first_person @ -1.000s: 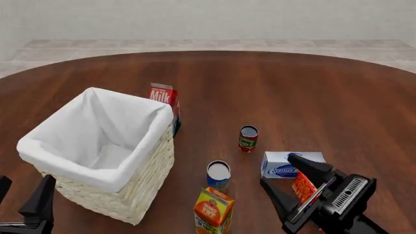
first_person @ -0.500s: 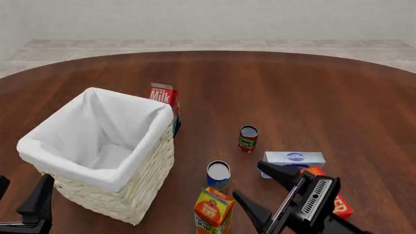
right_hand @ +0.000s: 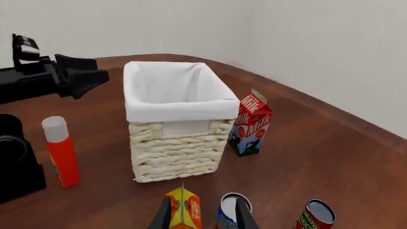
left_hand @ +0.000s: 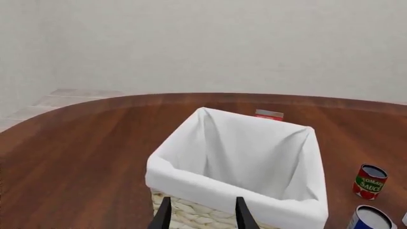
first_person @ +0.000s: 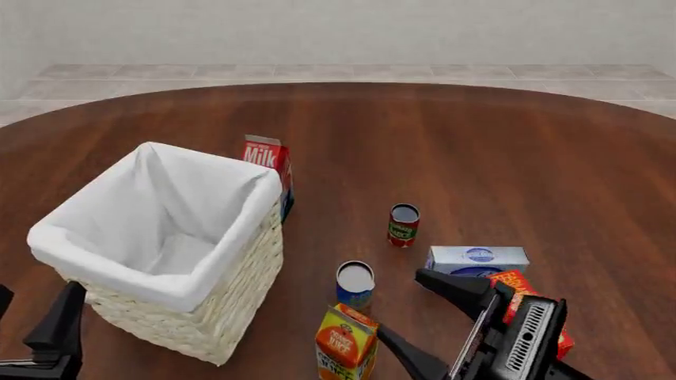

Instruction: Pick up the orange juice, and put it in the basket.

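The orange juice (first_person: 347,343), a small orange and yellow-green gable-top carton, stands upright at the table's front, just right of the basket (first_person: 234,305). The basket is large, cream wicker with a white lining, and looks empty. My right gripper (first_person: 433,321) is open and empty, just right of the carton, one fingertip close beside it. In the right wrist view the carton (right_hand: 183,214) sits ahead of one finger, off-centre in the open gripper (right_hand: 201,217), with the basket (right_hand: 178,148) beyond. My left gripper (first_person: 32,317) is open and empty at the basket's front left, facing the basket (left_hand: 210,183) in the left wrist view (left_hand: 203,217).
A red Milk carton (first_person: 266,162) stands behind the basket. A blue can (first_person: 355,283) is just behind the juice, a tomato sauce can (first_person: 403,225) farther back. A white-blue box (first_person: 477,259) and a red butter box (first_person: 515,280) lie right. A red bottle (right_hand: 62,152) stands near the left arm (right_hand: 51,78).
My right gripper has swung left, from over the butter box to beside the orange juice. The butter box now shows. The left arm has barely moved.
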`<state>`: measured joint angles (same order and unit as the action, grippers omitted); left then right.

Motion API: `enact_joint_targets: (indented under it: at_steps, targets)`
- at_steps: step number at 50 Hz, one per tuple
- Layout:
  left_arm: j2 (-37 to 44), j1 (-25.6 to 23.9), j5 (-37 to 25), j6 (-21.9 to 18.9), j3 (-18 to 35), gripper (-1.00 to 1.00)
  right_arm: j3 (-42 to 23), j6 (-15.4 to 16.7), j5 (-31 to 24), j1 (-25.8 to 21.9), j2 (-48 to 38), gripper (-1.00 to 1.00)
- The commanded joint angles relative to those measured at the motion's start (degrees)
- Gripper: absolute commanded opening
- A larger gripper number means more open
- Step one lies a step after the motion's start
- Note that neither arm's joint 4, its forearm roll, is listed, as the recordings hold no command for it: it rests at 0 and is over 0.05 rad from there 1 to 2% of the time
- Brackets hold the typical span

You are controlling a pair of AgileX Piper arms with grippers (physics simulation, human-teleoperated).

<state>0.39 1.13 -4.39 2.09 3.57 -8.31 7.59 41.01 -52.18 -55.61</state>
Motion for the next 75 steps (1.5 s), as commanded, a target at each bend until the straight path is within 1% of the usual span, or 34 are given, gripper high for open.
enact_joint_targets:
  at_steps: [1, 8, 9, 11, 12, 13, 14, 15, 18, 24, 29, 31, 32, 34, 36, 38, 40, 49, 55, 69, 75]
  targets:
    - [-0.09, 0.08, -0.75, 0.06, 0.70, 1.00, -0.12, 1.32, -8.21, -3.46, 10.80, 1.00]
    - [-0.11, 0.12, -0.79, 0.01, 0.75, 1.00, 0.20, 2.04, -10.75, -4.95, 12.43, 1.00]
    - [-0.09, 0.11, -0.82, 0.00, 0.73, 1.00, 0.08, 1.32, -11.64, -5.80, 13.09, 1.00]
    - [-0.13, 0.17, -0.78, -0.13, 0.77, 1.00, 0.12, 0.98, -12.06, -6.60, 13.15, 1.00]
    - [-0.06, 0.12, -0.80, -0.08, 0.69, 1.00, 0.11, 0.41, -11.73, -8.25, 12.03, 1.00]
    - [-0.06, 0.12, -0.80, -0.08, 0.69, 1.00, 0.11, 0.41, -11.69, -8.26, 11.99, 1.00]
    - [-0.13, 0.11, -0.84, -0.06, 0.81, 1.00, 0.24, 0.21, -11.40, -9.38, 11.61, 1.00]
    - [-0.08, 0.19, -0.77, -0.13, 0.72, 1.00, 0.24, -0.66, -11.10, -10.41, 10.75, 1.00]
    - [-0.08, 0.15, -0.72, -0.05, 0.73, 1.00, 0.28, -1.04, -9.20, -11.89, 6.27, 1.00]
    - [-0.06, 0.23, -0.80, -0.23, 0.78, 1.00, 0.78, -0.94, -6.63, -11.08, 2.37, 1.00]
    - [-0.16, 0.10, -1.19, -0.25, 1.19, 1.00, 1.15, -1.18, -2.87, -11.34, -2.70, 1.00]
    - [-0.16, -0.02, -1.34, -0.14, 1.27, 1.00, 1.43, -1.10, -1.97, -11.29, -3.00, 1.00]
    - [-0.14, 0.02, -1.08, -0.25, 1.13, 1.00, 1.45, -1.97, -0.88, -11.74, -4.14, 1.00]
    - [-0.09, -0.01, -0.93, -0.09, 0.98, 1.00, 1.34, -1.03, 1.05, -11.83, -7.13, 1.00]
    - [-0.09, -0.01, -0.92, -0.09, 0.98, 1.00, 1.35, -1.03, 1.16, -11.83, -7.23, 1.00]
    - [-0.15, 0.07, -0.91, -0.15, 0.94, 1.00, 1.52, -0.22, 2.98, -11.09, -9.19, 1.00]
    - [-0.15, 0.07, -0.97, -0.10, 1.03, 1.00, 1.51, -0.04, 3.64, -10.81, -10.14, 1.00]
    - [-0.10, -0.05, -0.75, 0.03, 0.90, 1.00, 1.03, 0.76, 5.18, -10.53, -13.70, 1.00]
    - [-0.12, -0.15, -0.78, 0.03, 0.96, 1.00, 1.00, 1.58, 4.31, -9.84, -13.15, 1.00]
    - [-0.16, -0.16, -0.56, -0.08, 0.84, 1.00, 2.08, 1.33, 3.74, -8.65, -11.46, 1.00]
    - [-0.15, -0.25, -0.69, 0.09, 0.87, 1.00, 2.45, 1.51, 2.94, -7.38, -10.25, 1.00]
